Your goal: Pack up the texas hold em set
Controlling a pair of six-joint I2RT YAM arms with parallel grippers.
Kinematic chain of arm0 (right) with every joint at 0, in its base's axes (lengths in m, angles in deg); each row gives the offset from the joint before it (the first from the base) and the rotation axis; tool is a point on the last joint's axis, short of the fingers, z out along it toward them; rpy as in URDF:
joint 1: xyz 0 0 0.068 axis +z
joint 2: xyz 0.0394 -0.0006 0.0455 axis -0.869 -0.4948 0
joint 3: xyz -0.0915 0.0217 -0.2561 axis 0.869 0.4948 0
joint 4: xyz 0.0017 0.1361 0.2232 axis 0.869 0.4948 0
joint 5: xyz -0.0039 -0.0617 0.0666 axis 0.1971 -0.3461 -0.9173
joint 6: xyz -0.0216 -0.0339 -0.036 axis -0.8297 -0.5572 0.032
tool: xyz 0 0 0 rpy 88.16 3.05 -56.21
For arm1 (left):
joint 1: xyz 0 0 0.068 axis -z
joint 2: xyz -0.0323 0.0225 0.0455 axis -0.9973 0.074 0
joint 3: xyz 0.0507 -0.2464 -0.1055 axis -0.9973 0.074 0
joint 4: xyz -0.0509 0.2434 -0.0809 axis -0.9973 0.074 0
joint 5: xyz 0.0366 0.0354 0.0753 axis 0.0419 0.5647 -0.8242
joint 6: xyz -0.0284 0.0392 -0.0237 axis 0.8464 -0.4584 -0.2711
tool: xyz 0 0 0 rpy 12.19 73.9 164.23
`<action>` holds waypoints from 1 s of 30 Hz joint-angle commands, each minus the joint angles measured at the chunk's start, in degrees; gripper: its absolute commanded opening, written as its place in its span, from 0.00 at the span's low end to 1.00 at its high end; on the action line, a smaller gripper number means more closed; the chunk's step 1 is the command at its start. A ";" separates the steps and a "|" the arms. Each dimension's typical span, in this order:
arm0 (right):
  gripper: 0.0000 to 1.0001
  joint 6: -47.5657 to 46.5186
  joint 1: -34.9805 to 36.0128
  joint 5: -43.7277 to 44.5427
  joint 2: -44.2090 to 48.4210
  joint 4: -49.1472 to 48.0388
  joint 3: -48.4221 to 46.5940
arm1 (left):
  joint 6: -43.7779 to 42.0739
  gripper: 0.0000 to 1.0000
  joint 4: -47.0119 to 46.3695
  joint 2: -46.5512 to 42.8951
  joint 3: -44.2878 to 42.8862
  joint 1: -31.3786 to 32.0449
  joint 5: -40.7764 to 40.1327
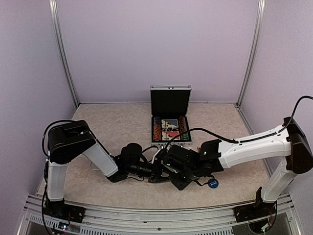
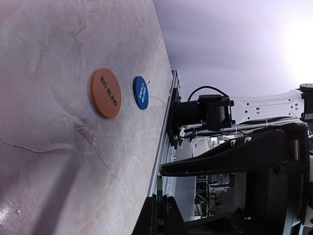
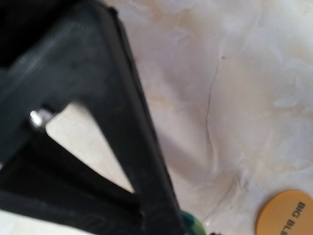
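A beige marbled table (image 1: 107,122) stands inside pale lilac walls. Two white-and-black arms reach in from the near left and near right, meeting low over the near middle of the table. A small silver briefcase (image 1: 170,100) stands open at the far middle, its black-lined lid upright. Its tray holds card decks (image 1: 169,123) between red chips (image 1: 156,131) on the left and green chips (image 1: 184,128) on the right.

The left gripper (image 1: 154,174) is pressed together; whether it pinches anything cannot be told. The right gripper (image 1: 173,177) is blurred up close and crowded from above, so its spread cannot be told.

An orange disc (image 2: 105,93) marked BIG BLIND lies flat on the table beneath the right arm. A blue disc (image 2: 141,92) marked SMALL BLIND lies just beside it on the near side, not touching.
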 commanded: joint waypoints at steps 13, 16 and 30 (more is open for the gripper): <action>1.00 1.11 -2.80 0.45 21.63 1.61 5.66 | -33.91 0.00 39.23 -7.93 -24.52 -2.99 -0.67; 1.00 2.83 -5.65 0.84 27.21 2.51 8.10 | -43.48 0.00 50.60 -6.93 -34.07 -4.17 -2.85; 1.00 8.73 -9.17 4.96 35.81 6.49 13.65 | -83.34 0.00 85.25 11.69 -73.72 -5.40 -20.80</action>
